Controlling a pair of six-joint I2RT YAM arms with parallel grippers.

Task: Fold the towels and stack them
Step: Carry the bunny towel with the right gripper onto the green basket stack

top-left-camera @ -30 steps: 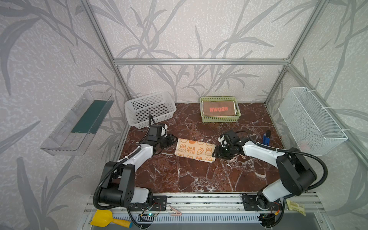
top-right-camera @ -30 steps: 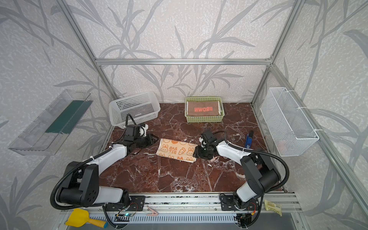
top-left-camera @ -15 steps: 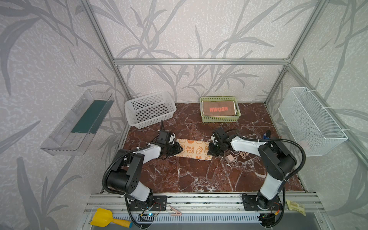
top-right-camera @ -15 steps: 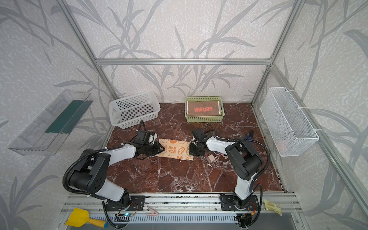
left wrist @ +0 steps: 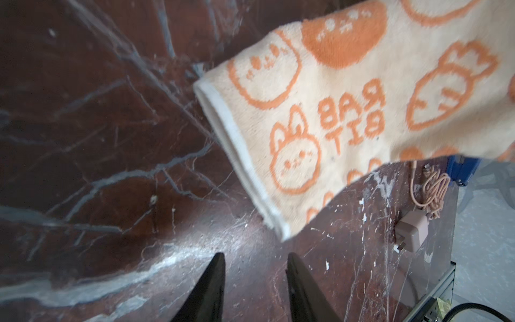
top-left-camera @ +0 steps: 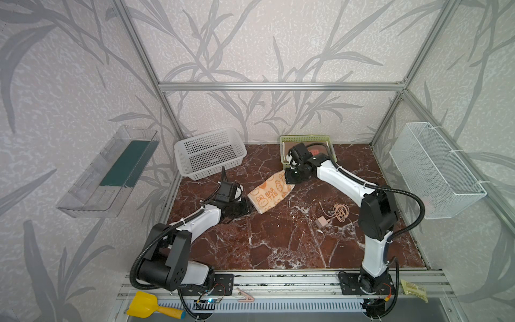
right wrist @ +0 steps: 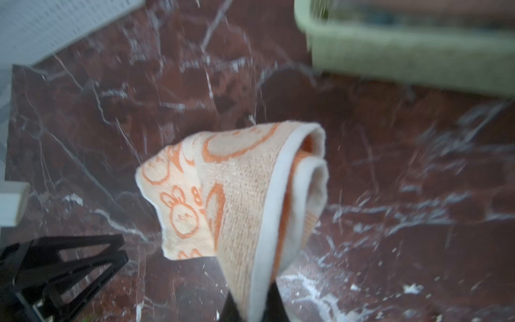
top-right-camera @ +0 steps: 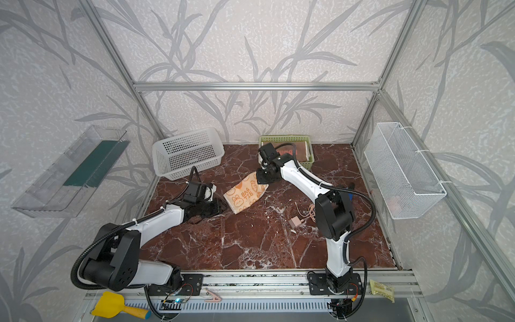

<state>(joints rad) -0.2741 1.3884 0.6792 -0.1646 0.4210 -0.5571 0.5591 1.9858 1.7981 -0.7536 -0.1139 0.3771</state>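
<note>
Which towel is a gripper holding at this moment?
The orange-bunny towel, pinched at one end by the right gripper; the dark red towel lies in the green basket.

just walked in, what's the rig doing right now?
The right gripper is shut on one end of the folded orange bunny towel and holds it up just in front of the green basket. The towel's other end hangs down toward the table, next to the left gripper, which is open and holds nothing. A second towel already lies in the green basket.
</note>
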